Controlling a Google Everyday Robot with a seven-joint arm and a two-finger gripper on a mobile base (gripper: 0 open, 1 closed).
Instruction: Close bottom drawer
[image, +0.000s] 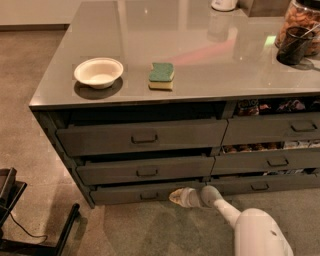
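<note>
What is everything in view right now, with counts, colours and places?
Counter: 1, grey, centre.
Bowl: 1, white, counter left.
Sponge: 1, green on yellow, beside bowl.
Jar: 1, clear, counter far right.
Cup: 1, dark, beside jar.
White object: 1, counter's back edge, cropped.
Bottom drawer: 1, dark grey, lowest left.
Other drawers: 5, dark grey, two above, three right.
Stand: 1, black, floor lower left.
Arm: 1, white, lower right.
End effector: 1, pale, at bottom drawer's front.

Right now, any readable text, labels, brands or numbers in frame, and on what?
None readable.
The packets in the open right-hand drawers: print too blurred to read.
The bowl and sponge: no markings visible.
The gripper, at the bottom drawer front: no label visible.
</note>
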